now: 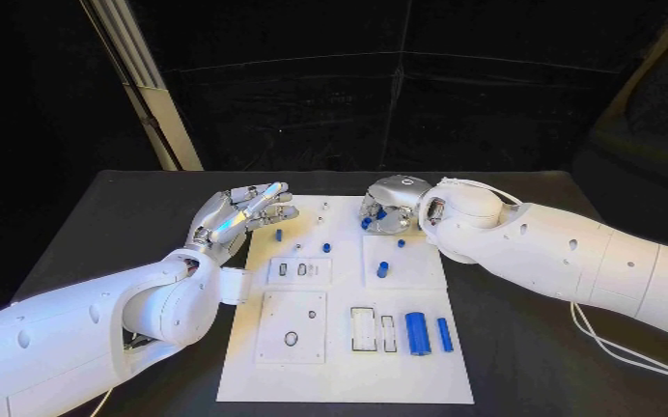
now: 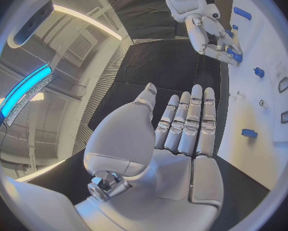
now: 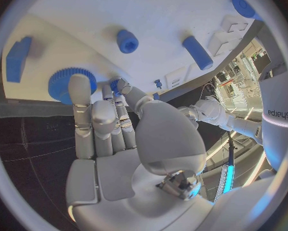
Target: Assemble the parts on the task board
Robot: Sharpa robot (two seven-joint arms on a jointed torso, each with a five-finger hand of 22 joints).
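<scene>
The right hand (image 1: 391, 207), at upper centre of the head view, is lowered over the far end of the task board (image 1: 348, 378), fingertips at a blue gear (image 3: 72, 83); whether it actually grips anything I cannot tell. Likely a step of setting or adjusting the gear, next calling for the hand to open. The left hand (image 1: 245, 210) hovers open, holding nothing, at the board's left edge. Blue pegs (image 1: 416, 327) lie lower right on the black worktop's board, out of the way.
</scene>
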